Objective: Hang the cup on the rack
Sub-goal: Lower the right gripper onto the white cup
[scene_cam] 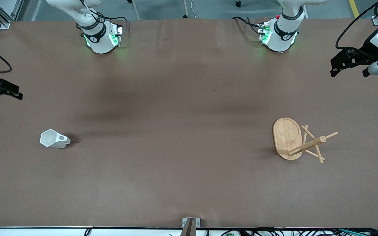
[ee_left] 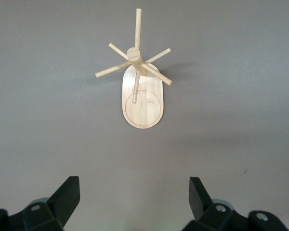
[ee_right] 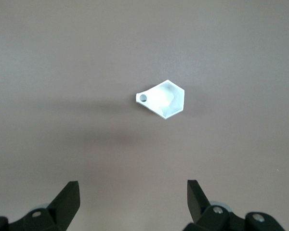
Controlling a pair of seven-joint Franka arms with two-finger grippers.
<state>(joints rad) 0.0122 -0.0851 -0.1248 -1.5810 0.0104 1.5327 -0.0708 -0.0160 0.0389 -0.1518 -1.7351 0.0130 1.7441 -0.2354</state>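
The white faceted cup (scene_cam: 54, 139) stands upright on the brown table near the right arm's end, its hexagonal rim facing up. In the right wrist view the cup (ee_right: 163, 98) shows its handle hole. The bamboo rack (scene_cam: 287, 137) sits near the left arm's end and stands upright, with its post pointing up. It also shows in the left wrist view (ee_left: 141, 98). My left gripper (scene_cam: 349, 73) (ee_left: 135, 192) hangs open and empty in the air, apart from the rack. My right gripper (scene_cam: 5, 95) (ee_right: 133, 192) hangs open and empty, apart from the cup.
The brown table cover (scene_cam: 182, 131) spans most of the front view. Both arm bases stand at the table edge farthest from the front camera. A small metal bracket (scene_cam: 190, 224) sits at the nearest edge.
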